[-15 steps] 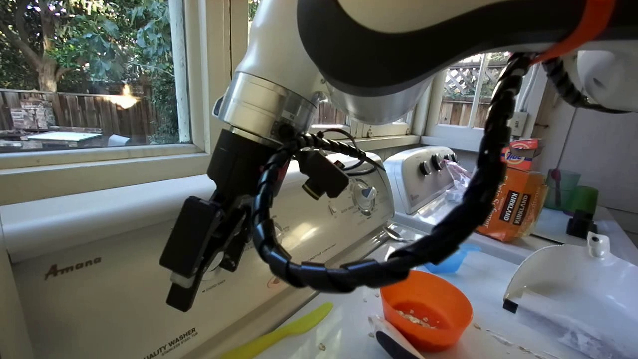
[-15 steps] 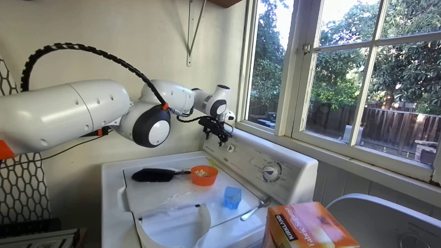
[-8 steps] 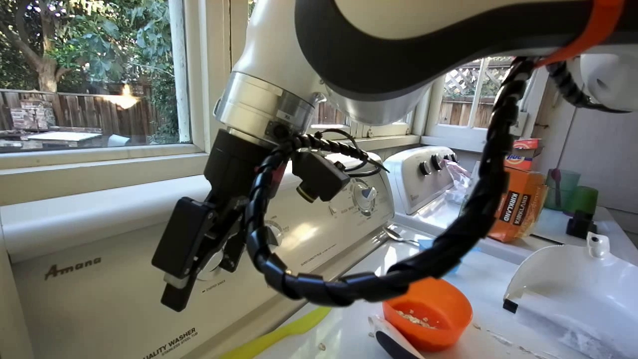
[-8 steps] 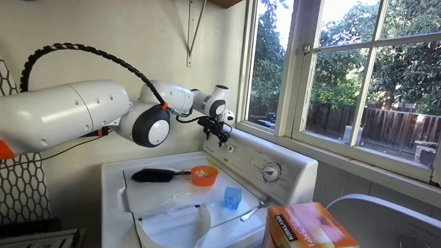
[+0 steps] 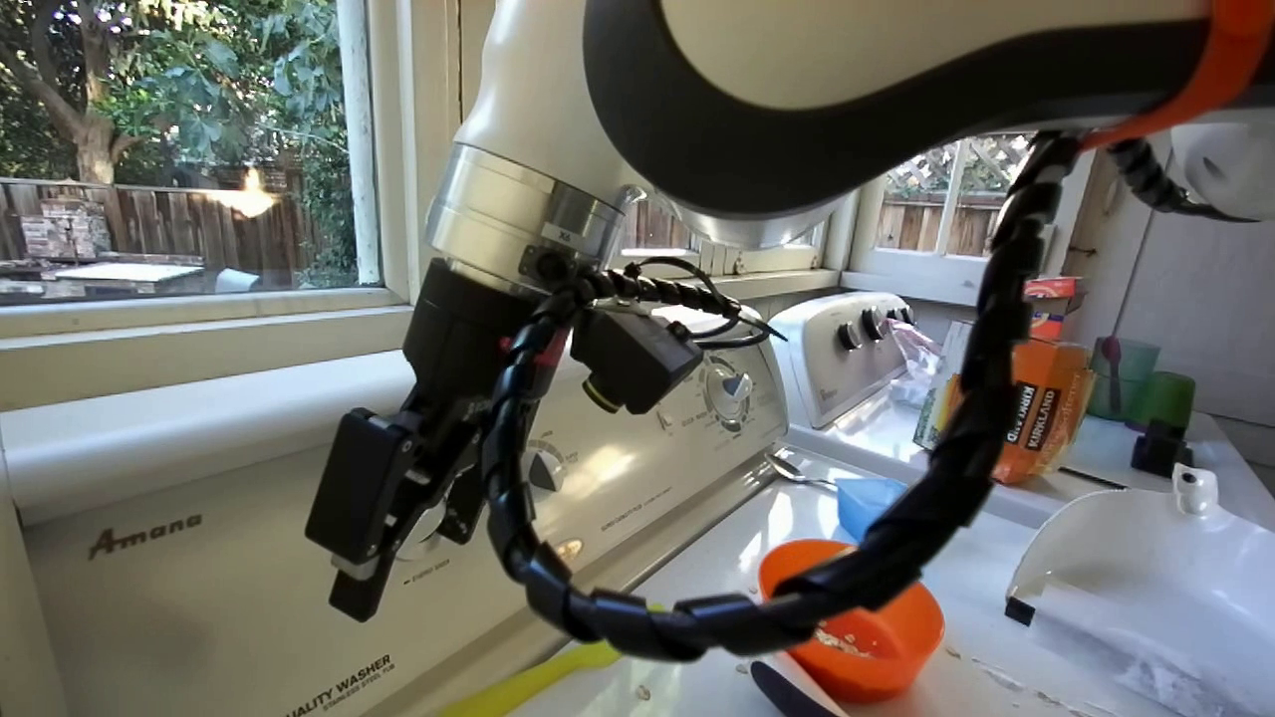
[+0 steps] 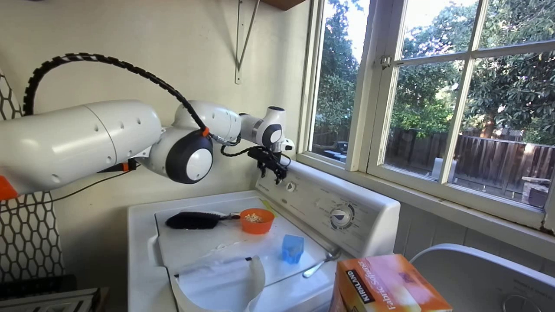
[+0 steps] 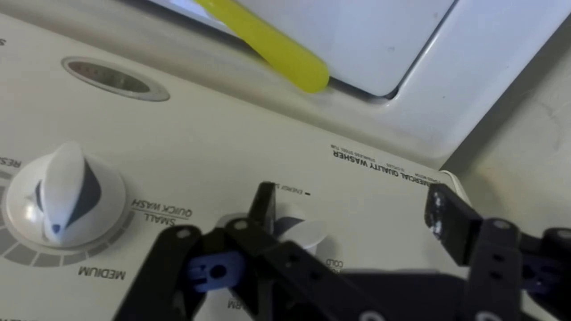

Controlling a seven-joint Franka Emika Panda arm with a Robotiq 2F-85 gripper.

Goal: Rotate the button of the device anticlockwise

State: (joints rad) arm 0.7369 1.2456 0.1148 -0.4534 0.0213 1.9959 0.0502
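Observation:
The button (image 5: 735, 386), a small knob by my gripper, is near one end of the slanted panel of the device (image 5: 179, 617), a white washer. The button (image 6: 341, 216) also shows partly in an exterior view; it is in the wrist view. My gripper (image 5: 406, 560) is open and empty, right at the button, in front of the panel's same end. In the wrist view the gripper (image 7: 352, 200) has its jaws wide apart; one finger partly hides the button. Contact with that knob cannot be told.
A middle knob (image 7: 67, 196) is beside the gripper. On the lid are a yellow-green utensil (image 7: 281, 51), an orange bowl (image 6: 256, 223) with flakes, a blue cup (image 6: 293, 249), a spoon (image 6: 321, 263), a black brush (image 6: 193, 220) and a dustpan (image 5: 1146, 588). A window stands behind the panel.
The wrist has shifted slightly left in both exterior views and tilted a little. The hanging cable has swung lower and left, uncovering the middle knob. The gripper stays open; the button looks unmoved.

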